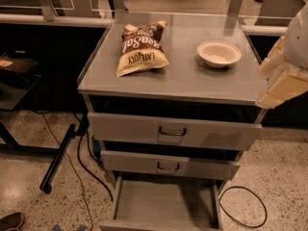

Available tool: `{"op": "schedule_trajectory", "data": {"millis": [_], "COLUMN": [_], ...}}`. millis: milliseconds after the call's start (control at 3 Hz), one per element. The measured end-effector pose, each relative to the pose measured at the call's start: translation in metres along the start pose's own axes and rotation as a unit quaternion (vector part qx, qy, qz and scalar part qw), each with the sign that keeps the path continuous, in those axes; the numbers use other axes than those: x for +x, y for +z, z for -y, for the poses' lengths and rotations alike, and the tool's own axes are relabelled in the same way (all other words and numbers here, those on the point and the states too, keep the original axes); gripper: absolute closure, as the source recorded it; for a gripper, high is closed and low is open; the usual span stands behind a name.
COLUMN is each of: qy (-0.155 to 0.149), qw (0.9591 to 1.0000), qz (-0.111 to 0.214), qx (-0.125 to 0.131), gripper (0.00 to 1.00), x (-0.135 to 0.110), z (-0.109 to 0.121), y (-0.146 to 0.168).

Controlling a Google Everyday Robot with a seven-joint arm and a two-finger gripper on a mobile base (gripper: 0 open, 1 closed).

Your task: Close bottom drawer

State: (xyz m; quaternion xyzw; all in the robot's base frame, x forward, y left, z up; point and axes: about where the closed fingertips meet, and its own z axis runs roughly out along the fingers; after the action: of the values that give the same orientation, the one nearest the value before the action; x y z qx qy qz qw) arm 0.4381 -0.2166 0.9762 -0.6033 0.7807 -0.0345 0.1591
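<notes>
Cabinet top point(183, 78): chip bag point(141, 48), bowl point(219, 53); end effector point(281, 83) at right.

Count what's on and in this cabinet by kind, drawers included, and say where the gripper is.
drawers: 3 (top drawer, middle drawer, bottom drawer pulled out)
chip bag: 1, on the cabinet top
bowl: 1, white, on the cabinet top
gripper: 1, at the picture's right edge, by the cabinet's front right corner
Total: 6

Lab-like workspace, terrazzo floor point(284, 172), loose cables point(242, 187), grey metal cabinet point(183, 83), gripper point(281, 83) at right edge
</notes>
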Motion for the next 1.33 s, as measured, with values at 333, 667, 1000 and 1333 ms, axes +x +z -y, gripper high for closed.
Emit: {"op": "schedule_trajectory", "data": {"millis": [333, 667, 1000, 1333], "qy": [0.0, 0.0, 0.001, 0.015], "qw": [1.0, 1.0, 1.0, 0.9998], "qz": [0.0, 0.0, 0.001, -0.011], "qx": [0.0, 0.0, 0.002, -0.006], "gripper": [0.74, 0.97, 1.0, 1.0], "x": [0.0, 0.0, 0.001, 0.012], "z": [0.0, 0.0, 0.001, -0.011], "y": [0.0, 0.0, -0.001, 0.013]}}
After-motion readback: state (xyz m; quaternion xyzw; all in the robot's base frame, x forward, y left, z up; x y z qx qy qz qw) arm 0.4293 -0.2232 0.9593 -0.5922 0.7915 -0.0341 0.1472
